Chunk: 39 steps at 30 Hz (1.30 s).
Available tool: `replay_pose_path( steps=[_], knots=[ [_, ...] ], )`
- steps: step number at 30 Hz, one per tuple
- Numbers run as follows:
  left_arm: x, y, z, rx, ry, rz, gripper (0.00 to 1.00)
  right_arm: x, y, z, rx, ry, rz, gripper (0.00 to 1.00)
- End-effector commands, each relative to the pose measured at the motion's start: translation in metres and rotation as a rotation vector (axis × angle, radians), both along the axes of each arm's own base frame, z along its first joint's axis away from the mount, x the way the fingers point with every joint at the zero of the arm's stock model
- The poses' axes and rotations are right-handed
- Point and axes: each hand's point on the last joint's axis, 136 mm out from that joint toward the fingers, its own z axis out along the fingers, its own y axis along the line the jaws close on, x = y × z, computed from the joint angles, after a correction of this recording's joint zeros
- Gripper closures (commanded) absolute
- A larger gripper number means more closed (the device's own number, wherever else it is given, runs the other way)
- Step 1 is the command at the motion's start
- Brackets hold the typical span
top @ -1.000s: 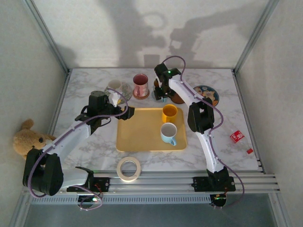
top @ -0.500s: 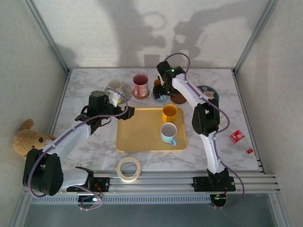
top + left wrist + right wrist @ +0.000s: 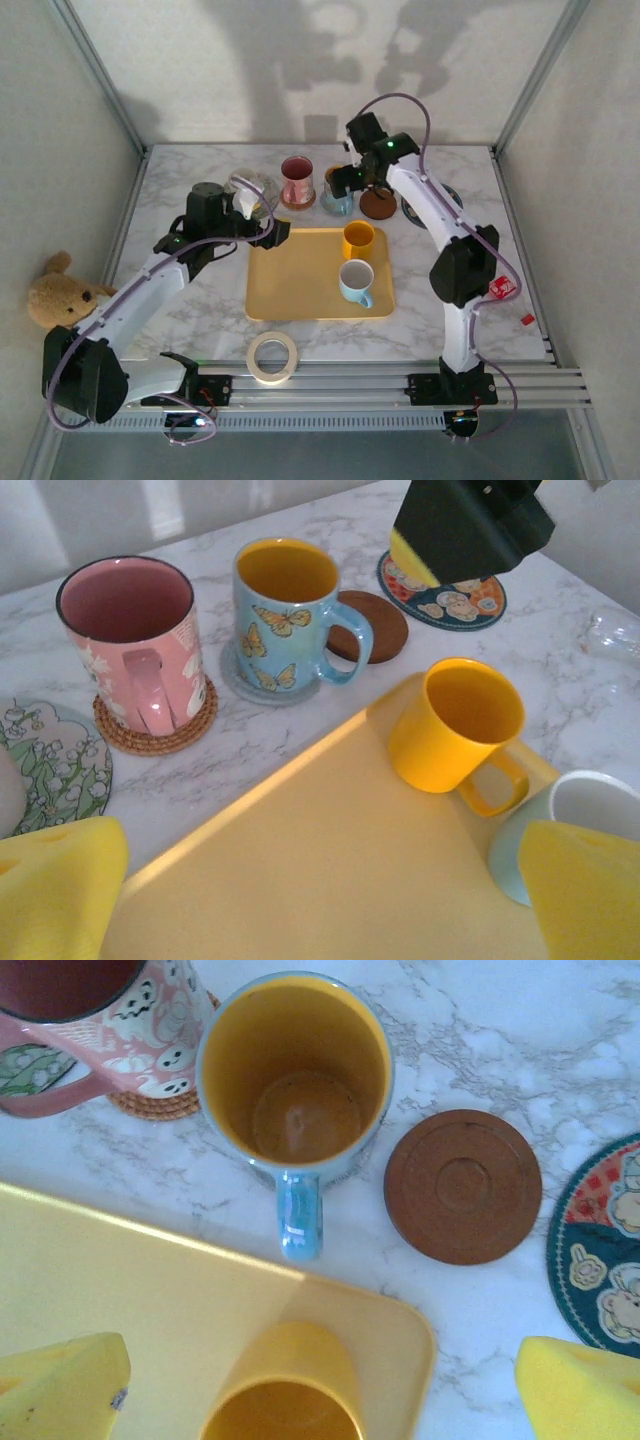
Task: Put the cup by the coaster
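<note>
1. At the far side of the bench [image 3: 215, 320], the blue butterfly cup [image 3: 292, 1070] stands upright on a grey mat [image 3: 235, 675]. It is just beside the brown coaster [image 3: 463, 1186], and its handle points toward the yellow tray [image 3: 300, 285].
2. The right gripper [image 3: 320, 1390] hovers above the cup, pads spread wide, gripping nothing.
3. The left gripper [image 3: 320, 900] hangs over the tray's left edge, likewise spread wide and empty.
4. A pink mug [image 3: 130, 630] sits on a woven coaster [image 3: 190, 735] left of the cup.
5. A yellow cup [image 3: 455, 725] stands on the tray.
</note>
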Motion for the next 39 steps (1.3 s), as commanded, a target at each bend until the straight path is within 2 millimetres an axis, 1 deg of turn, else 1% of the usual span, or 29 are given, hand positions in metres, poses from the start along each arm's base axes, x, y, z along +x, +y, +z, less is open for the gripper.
replay_pose_path(
  steps=[1, 4, 6, 9, 12, 16, 18, 20, 24, 30, 34, 38, 39],
  knots=[
    [-0.017, -0.007, 0.018, 0.018, -0.048, -0.050, 0.00, -0.013, -0.013, 0.026, -0.033, -0.074, 0.017, 0.01],
    [-0.030, -0.014, 0.026, 0.019, -0.088, -0.097, 0.00, -0.031, -0.026, 0.034, -0.054, -0.099, 0.027, 0.01],
    [-0.036, -0.016, 0.028, 0.018, -0.098, -0.109, 0.00, -0.044, -0.034, 0.038, -0.053, -0.112, 0.038, 0.01],
    [-0.041, -0.017, 0.027, 0.029, -0.090, -0.118, 0.00, -0.067, -0.040, 0.041, -0.046, -0.109, 0.073, 0.01],
    [-0.047, -0.015, 0.021, 0.065, -0.068, -0.119, 0.00, -0.093, -0.050, 0.037, -0.065, -0.089, 0.108, 0.01],
    [-0.056, -0.010, 0.015, 0.068, -0.057, -0.110, 0.00, -0.127, -0.058, 0.029, -0.068, -0.055, 0.135, 0.01],
    [-0.062, -0.008, 0.010, 0.061, -0.041, -0.107, 0.01, -0.144, -0.065, 0.022, -0.063, -0.020, 0.116, 0.01],
    [-0.067, -0.006, 0.006, 0.051, -0.030, -0.099, 0.00, -0.160, -0.068, 0.011, -0.051, 0.025, 0.114, 0.01],
    [-0.078, -0.002, -0.001, 0.031, -0.016, -0.085, 0.00, -0.192, -0.067, -0.005, -0.032, 0.096, 0.133, 0.02],
    [-0.092, 0.003, -0.010, -0.002, -0.009, -0.062, 0.00, -0.229, -0.056, -0.023, -0.016, 0.168, 0.181, 0.04],
    [-0.096, 0.008, -0.017, -0.023, -0.013, -0.029, 0.00, -0.246, -0.050, -0.040, -0.048, 0.211, 0.199, 0.06],
    [-0.101, 0.008, -0.029, -0.027, -0.002, -0.035, 0.00, -0.257, -0.042, -0.057, -0.040, 0.240, 0.192, 0.08],
    [-0.102, 0.007, -0.033, -0.021, 0.002, -0.044, 0.00, -0.257, -0.039, -0.060, -0.032, 0.238, 0.191, 0.09]
  ],
)
